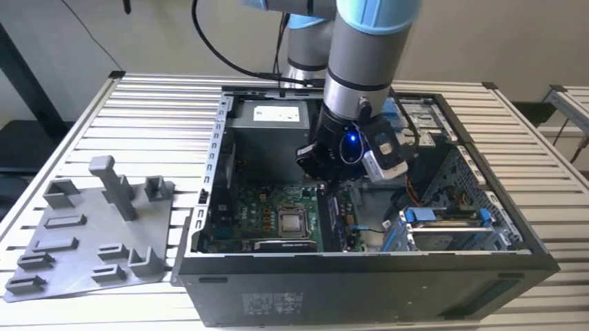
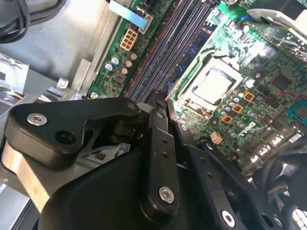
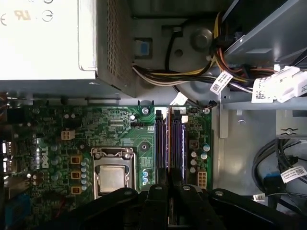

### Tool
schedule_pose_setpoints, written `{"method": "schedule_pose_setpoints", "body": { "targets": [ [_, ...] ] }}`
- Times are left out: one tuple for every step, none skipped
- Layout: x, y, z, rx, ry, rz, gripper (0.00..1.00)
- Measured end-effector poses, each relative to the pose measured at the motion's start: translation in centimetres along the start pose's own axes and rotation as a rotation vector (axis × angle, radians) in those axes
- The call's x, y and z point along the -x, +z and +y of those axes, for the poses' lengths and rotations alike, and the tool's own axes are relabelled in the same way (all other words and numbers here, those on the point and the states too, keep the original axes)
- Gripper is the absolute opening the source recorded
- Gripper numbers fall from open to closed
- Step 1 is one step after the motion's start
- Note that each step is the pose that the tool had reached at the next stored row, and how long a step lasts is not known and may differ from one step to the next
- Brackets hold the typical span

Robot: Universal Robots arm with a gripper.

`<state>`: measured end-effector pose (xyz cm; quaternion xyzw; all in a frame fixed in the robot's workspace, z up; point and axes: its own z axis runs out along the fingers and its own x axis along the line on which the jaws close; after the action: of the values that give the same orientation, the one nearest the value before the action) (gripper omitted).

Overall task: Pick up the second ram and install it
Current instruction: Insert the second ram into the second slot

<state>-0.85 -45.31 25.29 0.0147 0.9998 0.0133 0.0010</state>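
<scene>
Standing on edge at the memory slots (image 3: 160, 143), the second ram (image 3: 175, 148) lies along them so it can seat squarely; I read it as a thin dark strip. The gripper (image 3: 169, 186) hangs above, fingers drawn together on it, I judge, beside the processor socket (image 3: 111, 176) inside the computer case (image 1: 221, 158)
</scene>
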Motion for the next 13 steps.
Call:
{"method": "schedule_pose_setpoints", "body": {
  "targets": [
    [0.0,0.18,-0.05,0.0,0.0,0.0004,0.14],
    [0.0,0.36,-0.15,0.0,0.0,0.0008,0.14],
    [0.0,0.53,-0.3,-0.0004,0.0,0.0011,0.14],
    [0.01,0.72,-0.44,-0.0002,0.0,0.0011,0.14],
    [0.01,0.9,-0.6,-0.0002,0.0,0.0012,0.14],
    [0.01,1.08,-0.73,-0.0001,0.0,0.0011,0.14],
    [0.01,1.26,-0.85,0.0001,0.0,0.0011,0.14],
    [0.0,1.4,-0.91,0.0002,0.0,0.0011,0.14],
    [0.0,1.47,-0.98,-0.0001,0.0,0.0011,0.14],
    [0.01,1.57,-1.03,0.0,0.0,0.0011,0.14],
    [0.01,1.68,-1.09,0.0001,0.0,0.0011,0.14],
    [0.02,1.74,-1.2,-0.0003,0.001,0.0012,0.14],
    [0.02,1.83,-1.31,-0.0002,0.004,0.0011,0.14]
  ]
}}
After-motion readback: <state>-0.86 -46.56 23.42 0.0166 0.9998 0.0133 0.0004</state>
